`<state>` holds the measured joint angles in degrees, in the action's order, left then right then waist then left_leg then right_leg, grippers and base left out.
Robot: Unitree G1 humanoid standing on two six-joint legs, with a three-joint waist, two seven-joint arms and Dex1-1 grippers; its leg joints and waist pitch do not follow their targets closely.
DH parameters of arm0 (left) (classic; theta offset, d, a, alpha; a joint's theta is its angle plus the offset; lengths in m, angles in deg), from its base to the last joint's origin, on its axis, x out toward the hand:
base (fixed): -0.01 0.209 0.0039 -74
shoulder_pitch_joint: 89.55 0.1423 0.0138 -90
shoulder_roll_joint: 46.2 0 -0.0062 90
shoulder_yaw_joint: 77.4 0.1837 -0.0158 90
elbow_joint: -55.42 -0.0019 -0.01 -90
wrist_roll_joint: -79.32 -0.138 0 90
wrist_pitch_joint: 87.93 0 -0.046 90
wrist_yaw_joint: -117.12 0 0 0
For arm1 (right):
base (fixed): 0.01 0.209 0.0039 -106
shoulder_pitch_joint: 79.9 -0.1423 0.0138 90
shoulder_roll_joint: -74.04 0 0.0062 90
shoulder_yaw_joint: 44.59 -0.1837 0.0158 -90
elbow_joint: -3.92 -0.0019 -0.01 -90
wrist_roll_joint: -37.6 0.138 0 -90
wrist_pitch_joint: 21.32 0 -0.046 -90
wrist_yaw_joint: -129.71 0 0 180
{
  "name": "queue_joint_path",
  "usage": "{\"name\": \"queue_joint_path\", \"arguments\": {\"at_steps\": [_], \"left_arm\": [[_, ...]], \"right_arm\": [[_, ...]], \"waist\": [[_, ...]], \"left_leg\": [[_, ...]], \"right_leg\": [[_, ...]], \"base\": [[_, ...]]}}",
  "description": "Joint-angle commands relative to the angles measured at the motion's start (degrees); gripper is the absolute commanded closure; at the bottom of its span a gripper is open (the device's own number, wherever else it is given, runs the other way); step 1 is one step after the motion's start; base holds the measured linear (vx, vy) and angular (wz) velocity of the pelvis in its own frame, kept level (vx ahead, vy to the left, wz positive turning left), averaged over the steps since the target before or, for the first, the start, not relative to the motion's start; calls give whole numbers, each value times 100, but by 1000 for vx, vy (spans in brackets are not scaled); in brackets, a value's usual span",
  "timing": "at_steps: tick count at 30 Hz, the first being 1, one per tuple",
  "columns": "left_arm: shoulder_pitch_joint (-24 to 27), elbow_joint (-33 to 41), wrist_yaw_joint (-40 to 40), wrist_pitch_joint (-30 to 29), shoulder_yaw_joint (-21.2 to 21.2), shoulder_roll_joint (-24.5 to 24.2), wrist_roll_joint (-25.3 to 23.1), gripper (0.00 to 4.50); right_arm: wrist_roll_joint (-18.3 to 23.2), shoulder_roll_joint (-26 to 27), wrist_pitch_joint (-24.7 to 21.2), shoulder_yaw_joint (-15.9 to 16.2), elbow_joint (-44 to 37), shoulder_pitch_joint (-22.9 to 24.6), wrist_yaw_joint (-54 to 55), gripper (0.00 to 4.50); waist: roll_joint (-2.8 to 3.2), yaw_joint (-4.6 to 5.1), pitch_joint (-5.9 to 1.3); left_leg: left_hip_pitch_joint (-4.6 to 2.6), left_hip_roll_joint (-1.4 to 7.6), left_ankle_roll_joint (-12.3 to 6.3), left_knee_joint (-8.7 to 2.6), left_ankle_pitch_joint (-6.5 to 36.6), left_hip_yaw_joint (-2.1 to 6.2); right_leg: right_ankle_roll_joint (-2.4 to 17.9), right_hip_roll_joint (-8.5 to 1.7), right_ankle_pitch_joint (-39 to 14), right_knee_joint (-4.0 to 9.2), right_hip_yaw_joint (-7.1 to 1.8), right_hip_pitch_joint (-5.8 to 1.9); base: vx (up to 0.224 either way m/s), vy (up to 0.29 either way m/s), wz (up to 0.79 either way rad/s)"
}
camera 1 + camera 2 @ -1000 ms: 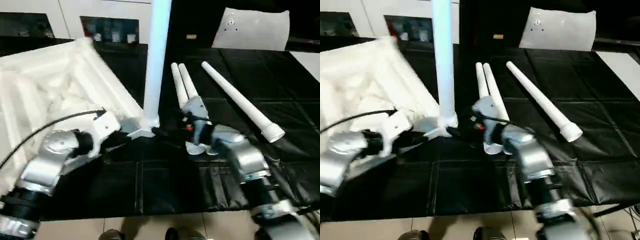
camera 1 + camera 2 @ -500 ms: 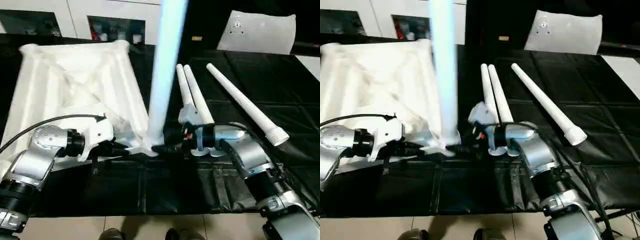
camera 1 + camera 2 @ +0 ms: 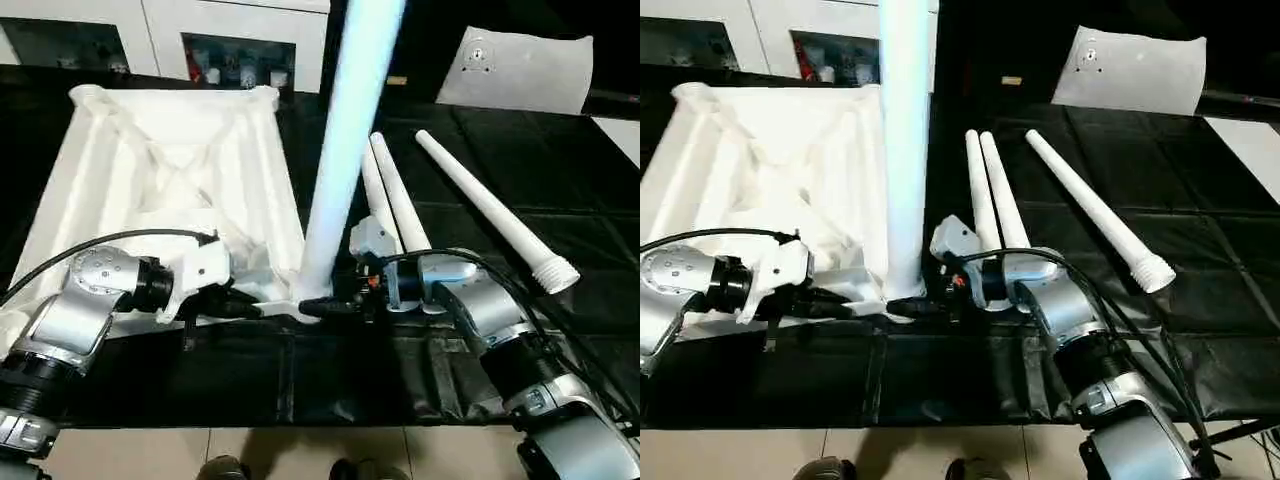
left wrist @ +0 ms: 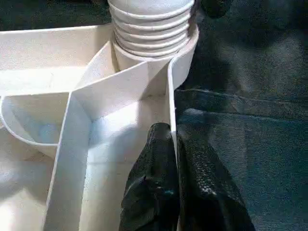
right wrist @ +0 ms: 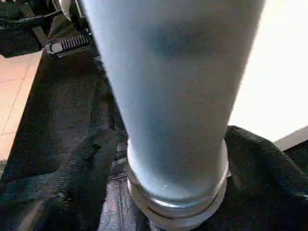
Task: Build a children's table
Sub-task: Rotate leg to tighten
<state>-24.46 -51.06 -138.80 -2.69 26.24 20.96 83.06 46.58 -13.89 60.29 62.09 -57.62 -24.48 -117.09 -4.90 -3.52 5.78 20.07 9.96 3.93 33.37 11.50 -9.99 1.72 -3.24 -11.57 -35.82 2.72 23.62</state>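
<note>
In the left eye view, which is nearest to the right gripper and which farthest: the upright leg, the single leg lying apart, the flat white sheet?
1. Upright leg, right beside the right gripper, at the tabletop corner.
2. Single lying leg, on the robot's right.
3. Flat white sheet, at the far right.

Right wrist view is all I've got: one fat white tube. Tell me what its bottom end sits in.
Observer: The leg stands with its threaded end in a corner socket of the upturned tabletop. Several threads show above the socket.
Operator: Report the left gripper.
Observer: The left gripper is shut on the tabletop's rim wall, right beside that socket.
Operator: Count the other legs.
Observer: Three spare legs lie on the black cloth to the robot's right of the standing one. Two are side by side and one lies apart.
</note>
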Motion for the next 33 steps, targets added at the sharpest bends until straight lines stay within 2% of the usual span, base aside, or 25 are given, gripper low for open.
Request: {"name": "queue_joint_path", "arguments": {"at_steps": [1, 3, 4, 5, 6, 7, 8, 11, 13, 14, 15, 16, 17, 18, 20, 21, 23, 25, 26, 27, 29, 30, 31, 32, 33], "left_arm": [[48, -44, -250, 19, 391, 18, -106, 450], [45, -55, -260, 17, 396, 15, -128, 450], [38, -70, -272, 23, 395, 10, -138, 450], [37, -72, -273, 23, 395, 10, -139, 450], [34, -82, -277, 25, 392, 7, -145, 450], [33, -96, -277, 9, 375, 6, -150, 450], [38, -98, -270, -12, 368, 7, -149, 450], [77, -66, -131, -162, 314, 50, -120, 450], [133, 26, 276, -398, 186, 165, -133, 450], [137, 35, 318, -419, 174, 176, -137, 450], [173, 136, 569, -657, 77, 272, -106, 450], [222, 310, 905, -983, -69, 429, -31, 450], [255, 451, 1139, -1242, -164, 543, 16, 450], [284, 577, 1344, -1471, -247, 642, 57, 450], [359, 981, 2091, -2092, -490, 1075, 82, 450], [388, 1173, 2508, -2397, -620, 1331, 67, 450], [458, 1596, 3163, -2912, -783, 1833, 39, 450], [502, 1890, 3548, -3174, -804, 2151, -73, 450], [509, 1976, 3714, -3257, -797, 2295, -137, 450], [504, 2086, 4035, -3358, -799, 2566, -260, 450], [476, 2148, 4311, -3440, -761, 2822, -355, 450], [453, 2141, 4384, -3438, -700, 2876, -393, 450], [437, 2125, 4393, -3453, -629, 2864, -435, 450], [436, 2122, 4391, -3453, -621, 2858, -441, 450], [427, 2073, 4365, -3420, -566, 2797, -492, 450]], "right_arm": [[27, -36, 41, -30, 100, -79, -100, 122], [21, -35, 54, -27, 114, -55, -116, 149], [18, -30, 48, -22, 119, -49, -124, 149], [17, -29, 48, -21, 119, -48, -124, 166], [14, -23, 45, -15, 117, -38, -123, 166], [15, -6, 20, -4, 103, -10, -128, 175], [17, 6, 1, 5, 88, 20, -124, 181], [32, 71, -98, 38, 11, 163, -54, 185], [5, 240, -274, 47, -86, 355, 292, 186], [2, 257, -289, 45, -92, 368, 329, 186], [-49, 375, -346, 34, -107, 440, 599, 187], [-114, 566, -434, -1, -93, 516, 1007, 187], [-153, 707, -489, -34, -72, 557, 1294, 188], [-177, 901, -610, -87, -37, 598, 1651, 188], [-178, 1300, -748, -194, 72, 634, 2239, 188], [-187, 1500, -792, -240, 127, 633, 2501, 188], [-263, 1914, -865, -334, 295, 573, 3142, 188], [-305, 2200, -898, -418, 456, 489, 3608, 188], [-343, 2283, -877, -414, 514, 452, 3736, 188], [-398, 2425, -846, -416, 623, 381, 3945, 188], [-446, 2555, -822, -420, 725, 302, 4144, 188], [-471, 2605, -834, -447, 749, 276, 4269, 188], [-483, 2621, -807, -465, 727, 284, 4291, 188], [-484, 2620, -800, -466, 722, 287, 4286, 188], [-463, 2612, -759, -490, 690, 310, 4230, 188]], "waist": [[83, 24, -344], [83, 22, -346], [122, 16, -323], [100, 23, -330], [107, 21, -329], [143, 15, -321], [128, 22, -322], [138, 20, -321], [167, 21, -303], [157, 24, -298], [186, 16, -269], [197, 36, -229], [196, 46, -211], [178, 49, -165], [170, 90, -159], [200, 126, -154], [183, 195, -173], [156, 234, -169], [156, 258, -154], [128, 272, -168], [145, 260, -181], [117, 269, -194], [143, 252, -207], [142, 247, -212], [115, 247, -231]], "left_leg": [[-48, 336, -344, -372, 401, 57], [-52, 334, -299, -371, 450, 57], [-48, 333, -288, -378, 458, 65], [-45, 334, -276, -379, 479, 63], [-44, 332, -273, -378, 480, 67], [-48, 331, -265, -380, 481, 70], [-46, 330, -266, -380, 487, 66], [-43, 328, -260, -380, 485, 66], [-49, 342, -212, -396, 609, 74], [-53, 345, -185, -403, 655, 74], [-61, 347, -120, -423, 865, 87], [-57, 360, 1, -455, 1138, 98], [-64, 375, 91, -469, 1284, 104], [-92, 334, 150, -479, 1701, 144], [-99, 332, 214, -506, 1834, 194], [-98, 342, 239, -514, 1924, 217], [-106, 348, 228, -509, 1903, 211], [-53, 318, 155, -522, 1770, 213], [-38, 302, 111, -528, 1776, 218], [-84, 307, 81, -495, 1787, 190], [-83, 293, -22, -484, 1627, 167], [-37, 291, -73, -489, 1475, 161], [-43, 291, -126, -480, 1330, 139], [-41, 289, -159, -472, 1257, 129], [-19, 284, -227, -468, 1091, 118]], "right_leg": [[1508, -506, -426, 340, -333, -322], [1497, -506, -484, 344, -339, -320], [1494, -508, -480, 344, -339, -310], [1480, -499, -468, 345, -336, -318], [1477, -501, -459, 343, -337, -319], [1478, -503, -433, 341, -339, -313], [1490, -496, -388, 343, -338, -315], [1517, -493, -307, 337, -338, -324], [1514, -496, -434, 353, -336, -307], [1502, -499, -497, 365, -338, -309], [1453, -506, -846, 405, -337, -294], [1371, -520, -1348, 447, -343, -285], [1333, -532, -1619, 461, -347, -281], [1071, -551, -2610, 576, -337, -251], [823, -577, -3228, 633, -349, -244], [737, -578, -3394, 650, -332, -226], [724, -560, -3277, 664, -332, -221], [704, -543, -3198, 669, -316, -243], [635, -530, -3284, 683, -307, -229], [597, -529, -3270, 707, -330, -184], [626, -508, -2904, 684, -356, -178], [668, -489, -2575, 649, -346, -214], [713, -478, -2254, 623, -355, -198], [738, -473, -2093, 614, -356, -199], [797, -463, -1798, 581, -353, -227]], "base": [[0, 0, 0], [0, 0, 0], [0, 0, 0], [0, 0, 0], [0, 0, 0], [0, 0, 0], [0, 0, 0], [0, 0, 0], [0, 0, 0], [0, 0, 0], [0, 0, 0], [0, 0, 0], [0, 0, 0], [0, 0, 0], [-34, 3, -6], [0, 0, 0], [0, 0, 0], [0, 0, 0], [0, 0, 0], [0, 0, 0], [0, 0, 0], [0, 0, 0], [0, 0, 0], [59, -4, 7], [0, 0, 0]]}}
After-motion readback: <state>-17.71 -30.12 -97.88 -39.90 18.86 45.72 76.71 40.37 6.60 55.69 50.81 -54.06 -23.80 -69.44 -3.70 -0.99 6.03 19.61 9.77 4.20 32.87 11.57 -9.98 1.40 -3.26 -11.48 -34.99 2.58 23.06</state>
